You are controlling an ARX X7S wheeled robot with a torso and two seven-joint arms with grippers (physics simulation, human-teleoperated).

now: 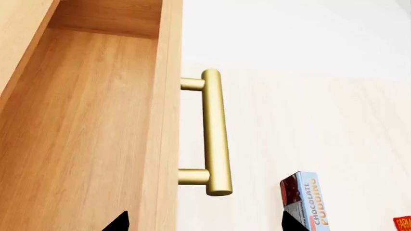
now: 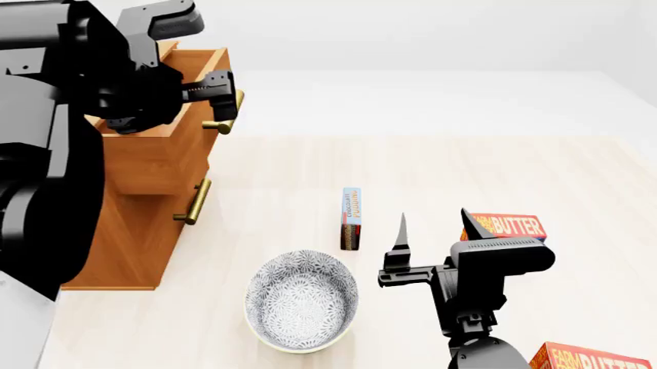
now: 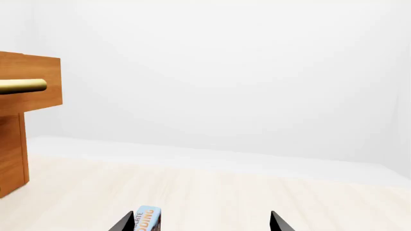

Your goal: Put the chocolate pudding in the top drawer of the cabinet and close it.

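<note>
Drawer (image 2: 195,65) open, both grippers wide and empty; right gripper (image 2: 433,234) could easily tip the upright pudding (image 2: 352,219).

Super clean sim renders here, everything is bright and evenly lit with a soft, diffuse white light that seems to come from above and all around. No blur anywhere, no lens warp at the edges, nothing out of focus. The white backdrop is nearly blown out, but wall and floor stay distinct in the right wrist view. Shadows are faint: just a soft dark patch under the honey-brown wooden box-shaped cabinet (image 2: 154,184) and the patterned white round bowl (image 2: 301,303). The brass bar handle (image 1: 216,132) has a smooth gradient sheen, no hard glare. The black robot arms look almost flat, with little detail in the dark parts.
</note>
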